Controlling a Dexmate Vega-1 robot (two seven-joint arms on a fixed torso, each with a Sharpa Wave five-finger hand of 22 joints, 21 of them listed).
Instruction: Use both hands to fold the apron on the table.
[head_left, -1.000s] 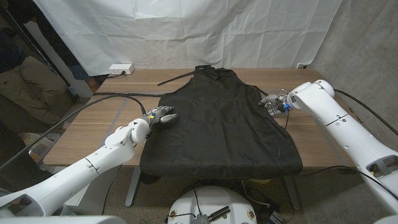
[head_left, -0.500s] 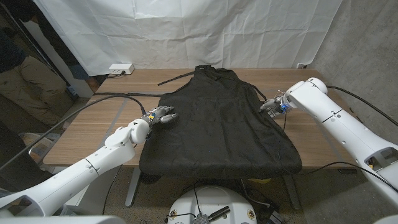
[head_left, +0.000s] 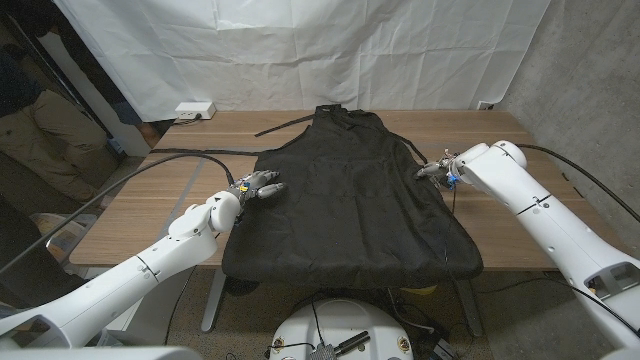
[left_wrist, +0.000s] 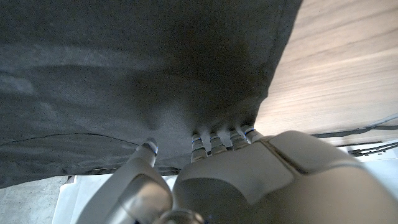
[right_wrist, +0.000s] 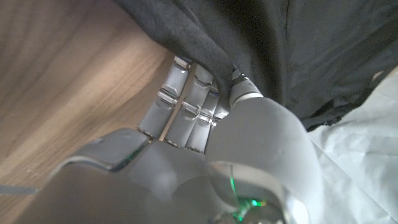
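Lying matte black, apron (head_left: 350, 200) edges meet both hands (head_left: 262, 187) (head_left: 437, 169).

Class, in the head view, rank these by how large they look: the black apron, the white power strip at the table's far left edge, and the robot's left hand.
1. black apron, by far the largest.
2. left hand.
3. white power strip, though it lies farther from the camera, so its rank against the hand is unsure.

A wooden bench (head_left: 150, 215) is seen carrying a black apron (head_left: 350, 200), spread flat with its lower hem hanging over the near edge. A black strap (head_left: 280, 127) is laid across the far boards, and a white power strip (head_left: 194, 111) is placed at the far left corner.
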